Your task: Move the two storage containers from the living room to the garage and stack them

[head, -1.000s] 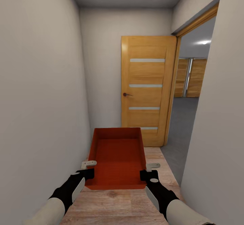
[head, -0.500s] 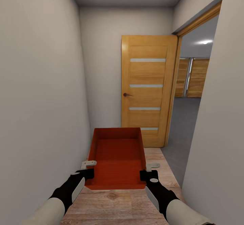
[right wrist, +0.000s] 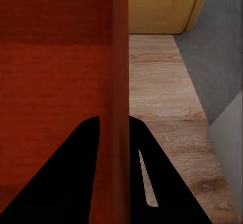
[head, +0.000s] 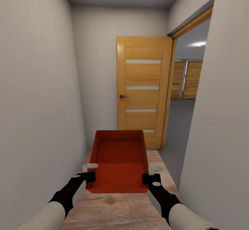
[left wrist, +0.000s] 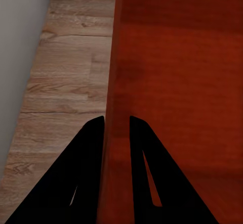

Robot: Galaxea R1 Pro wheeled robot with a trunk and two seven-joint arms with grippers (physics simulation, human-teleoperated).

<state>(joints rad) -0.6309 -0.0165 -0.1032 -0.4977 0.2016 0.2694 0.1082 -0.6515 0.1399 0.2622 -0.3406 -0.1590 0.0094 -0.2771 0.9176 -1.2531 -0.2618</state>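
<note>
Container walls pinched between left fingers and right fingers; underside hidden.

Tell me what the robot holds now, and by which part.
The bin, held by both claws: the left claw pinches its left wall, the right claw its right wall.

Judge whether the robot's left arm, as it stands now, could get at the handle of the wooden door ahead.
Probably not. The left gripper is clamped on the side wall of the red bin, which both arms carry, and the door handle sits well ahead, beyond the bin. Letting go would leave the bin hanging from the right gripper alone.
</note>
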